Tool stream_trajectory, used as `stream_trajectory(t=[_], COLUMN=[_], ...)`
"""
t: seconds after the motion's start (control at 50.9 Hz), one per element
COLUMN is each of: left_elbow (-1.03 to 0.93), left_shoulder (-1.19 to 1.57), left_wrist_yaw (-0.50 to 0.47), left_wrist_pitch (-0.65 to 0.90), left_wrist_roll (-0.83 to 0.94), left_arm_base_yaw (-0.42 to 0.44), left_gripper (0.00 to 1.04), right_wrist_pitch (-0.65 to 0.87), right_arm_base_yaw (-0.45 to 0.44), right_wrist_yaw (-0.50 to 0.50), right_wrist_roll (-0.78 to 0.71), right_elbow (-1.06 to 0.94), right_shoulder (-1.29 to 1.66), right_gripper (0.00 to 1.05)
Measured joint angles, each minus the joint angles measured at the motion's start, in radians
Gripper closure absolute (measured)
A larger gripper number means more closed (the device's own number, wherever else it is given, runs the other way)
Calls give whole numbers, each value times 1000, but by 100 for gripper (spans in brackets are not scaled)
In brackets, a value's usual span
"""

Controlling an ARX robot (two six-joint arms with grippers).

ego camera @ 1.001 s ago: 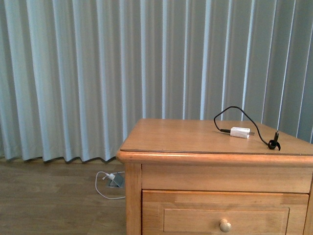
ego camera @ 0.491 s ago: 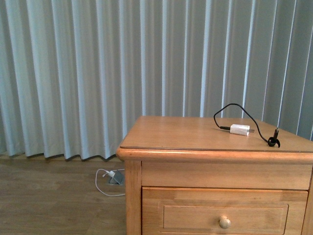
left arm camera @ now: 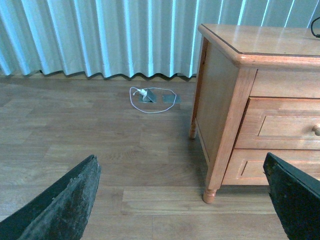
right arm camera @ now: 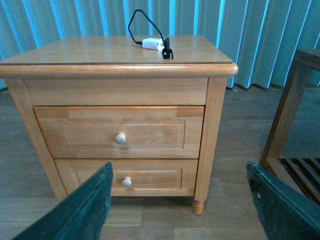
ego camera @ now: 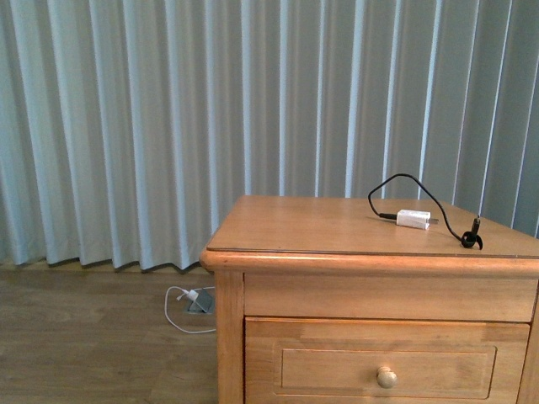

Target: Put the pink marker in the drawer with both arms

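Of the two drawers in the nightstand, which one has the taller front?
The upper drawer has the taller front, with a larger recessed panel around its round knob. The lower drawer beneath it is clearly shallower. Both are closed.

- We're seeing the front view tilt down a bit: the nightstand [ego camera: 370, 295] sits higher in frame now.
- More of the drawer [ego camera: 386, 360] front shows, its knob [ego camera: 386, 376] riding higher up.
- The charger block [ego camera: 413, 220] and floor cable [ego camera: 181, 307] shifted up too.
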Motion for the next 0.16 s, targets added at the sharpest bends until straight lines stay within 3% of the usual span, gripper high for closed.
stream_trajectory(t=[0.079, 0.157], left_elbow=[0, 0], left_shoulder=[0, 0], left_wrist_yaw=[0, 0], left_wrist_pitch=[0, 0], left_wrist_roll=[0, 0], left_arm_base_yaw=[0, 0], left_gripper=[6, 6], right_wrist_pitch=[0, 0], right_arm_base_yaw=[0, 0], right_wrist_yaw=[0, 0], right_wrist_roll=[1, 1], right_elbow=[0, 0], right_shoulder=[0, 0], right_gripper=[6, 9])
